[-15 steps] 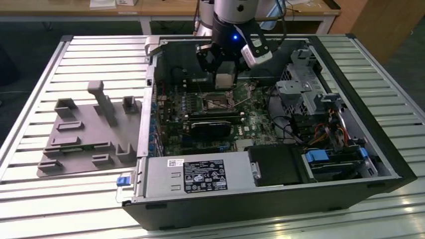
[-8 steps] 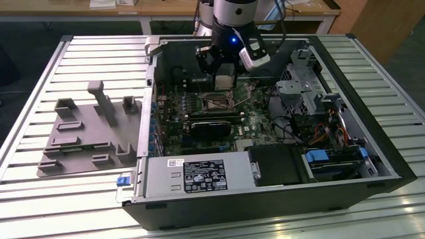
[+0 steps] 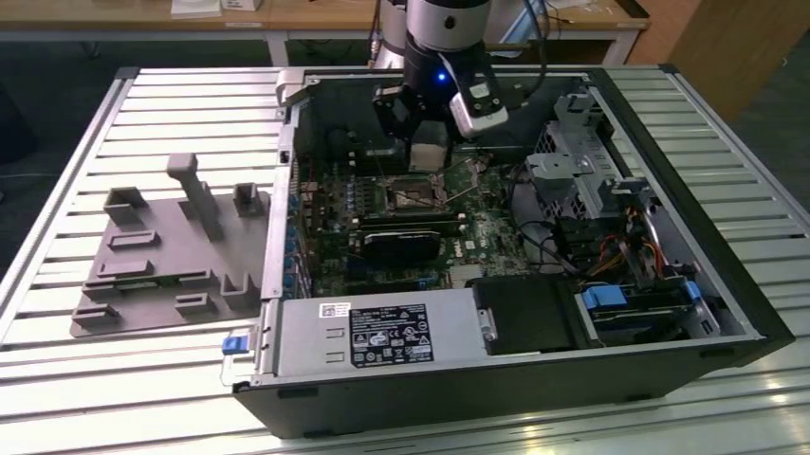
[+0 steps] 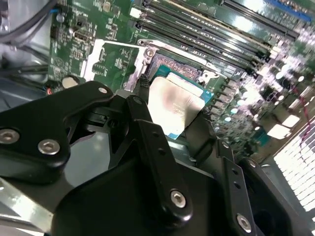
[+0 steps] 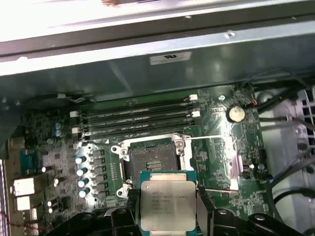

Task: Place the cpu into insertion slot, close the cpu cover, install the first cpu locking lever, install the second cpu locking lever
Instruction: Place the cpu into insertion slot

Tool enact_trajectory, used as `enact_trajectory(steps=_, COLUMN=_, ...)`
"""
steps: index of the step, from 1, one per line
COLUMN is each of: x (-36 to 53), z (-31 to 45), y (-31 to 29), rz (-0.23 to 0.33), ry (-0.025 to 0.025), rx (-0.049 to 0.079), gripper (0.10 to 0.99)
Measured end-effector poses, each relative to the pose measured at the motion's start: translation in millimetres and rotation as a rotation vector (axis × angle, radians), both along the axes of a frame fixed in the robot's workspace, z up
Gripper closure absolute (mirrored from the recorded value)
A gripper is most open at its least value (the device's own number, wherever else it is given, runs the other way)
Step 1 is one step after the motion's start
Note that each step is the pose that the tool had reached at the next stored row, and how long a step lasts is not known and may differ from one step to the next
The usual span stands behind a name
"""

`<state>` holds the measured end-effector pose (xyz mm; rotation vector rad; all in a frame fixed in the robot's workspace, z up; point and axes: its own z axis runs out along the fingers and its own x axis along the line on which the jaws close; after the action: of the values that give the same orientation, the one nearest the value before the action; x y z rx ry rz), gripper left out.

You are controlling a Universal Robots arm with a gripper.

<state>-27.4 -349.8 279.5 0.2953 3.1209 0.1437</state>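
The arm's last section is a smooth silver-grey cylinder (image 3: 446,21) that ends in a black collar. Below the collar, a small blue light (image 3: 439,78) glows on the dark wrist housing. A pale grey, box-shaped camera unit (image 3: 480,106) is mounted on the wrist at the exterior view's right, and a thin black cable (image 3: 544,47) runs alongside the arm. The black two-finger gripper (image 3: 431,152) is built from glossy, rounded link bars (image 4: 165,172). Round silver screws (image 4: 178,198) join the bars, and small holes dot each one. Its fingers (image 5: 132,205) are plain black.
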Motion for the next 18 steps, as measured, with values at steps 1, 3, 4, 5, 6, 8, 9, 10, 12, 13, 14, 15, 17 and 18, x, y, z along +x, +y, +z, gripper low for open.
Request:
enact_trajectory(steps=1, x=0.0, z=-0.2, y=0.0, rz=-0.018, ry=0.0, rx=0.0, gripper=0.549)
enact_trajectory(steps=3, x=0.0, z=-0.6, y=0.0, rz=-0.056, ry=0.0, rx=0.0, gripper=0.549)
enact_trajectory(steps=4, x=0.0, z=-0.8, y=0.0, rz=-0.073, ry=0.0, rx=0.0, gripper=0.549)
enact_trajectory(steps=5, x=0.0, z=-0.9, y=0.0, rz=-0.092, ry=0.0, rx=0.0, gripper=0.549)
enact_trajectory(steps=6, x=0.0, z=-1.1, y=0.0, rz=-0.109, ry=0.0, rx=0.0, gripper=0.549)
enact_trajectory(steps=8, x=0.0, z=-1.5, y=0.0, rz=-0.145, ry=0.0001, rx=0.0, gripper=0.549)
enact_trajectory(steps=9, x=0.0, z=-1.7, y=0.0, rz=-0.164, ry=0.0, rx=0.0, gripper=0.549)
enact_trajectory(steps=10, x=0.0, z=-1.9, y=0.0, rz=-0.183, ry=0.0001, rx=0.0, gripper=0.549)
enact_trajectory(steps=12, x=0.0, z=-2.2, y=0.0, rz=-0.219, ry=0.0001, rx=0.0, gripper=0.549)
enact_trajectory(steps=13, x=0.0, z=-2.4, y=0.0, rz=-0.237, ry=0.0, rx=0.0, gripper=0.549)
enact_trajectory(steps=14, x=0.0, z=-2.6, y=0.0, rz=-0.255, ry=0.0, rx=0.0, gripper=0.549)
enact_trajectory(steps=15, x=0.0, z=-2.8, y=0.0, rz=-0.273, ry=0.0, rx=0.0, gripper=0.549)
enact_trajectory(steps=17, x=0.0, z=-3.2, y=0.0, rz=-0.311, ry=0.0, rx=0.0, gripper=0.549)
enact_trajectory(steps=18, x=0.0, z=-3.4, y=0.0, rz=-0.329, ry=0.0, rx=0.0, gripper=0.549)
